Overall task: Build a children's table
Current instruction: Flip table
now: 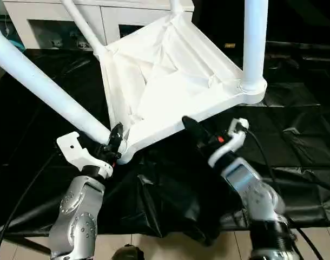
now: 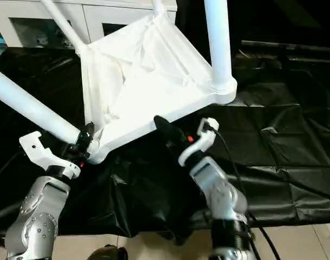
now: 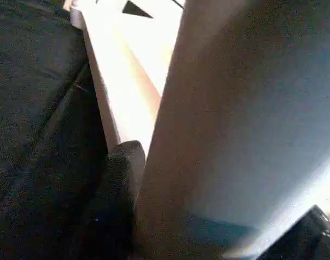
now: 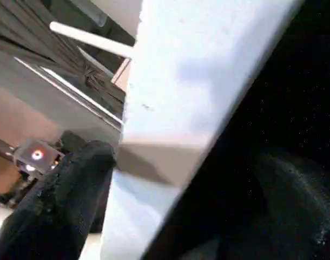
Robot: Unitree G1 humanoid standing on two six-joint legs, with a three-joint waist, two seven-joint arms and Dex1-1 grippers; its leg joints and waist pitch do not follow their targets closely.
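Note:
The children's table top (image 1: pixel 165 81) is white and tilted, its X-ribbed underside facing me. Legs stand in its corner sockets: one upright at the right (image 1: pixel 254 43), others at the back. A long leg (image 1: pixel 46 86) runs up and left from the near-left corner. My left gripper (image 1: pixel 115 142) is shut on that leg right at its socket; in the left wrist view the leg (image 3: pixel 235 119) sits between the black fingers (image 3: pixel 121 179). My right gripper (image 1: pixel 193 129) stands open at the top's front rim (image 4: pixel 197 81), one black finger (image 4: pixel 62 200) beside the rim.
Crumpled black sheeting (image 1: pixel 295 141) covers the surface under the table. A white cabinet (image 1: pixel 46 21) with glass-fronted shelves stands behind. A black cable (image 1: pixel 268 157) trails from my right wrist. Pale floor (image 1: pixel 170 246) shows along the near edge.

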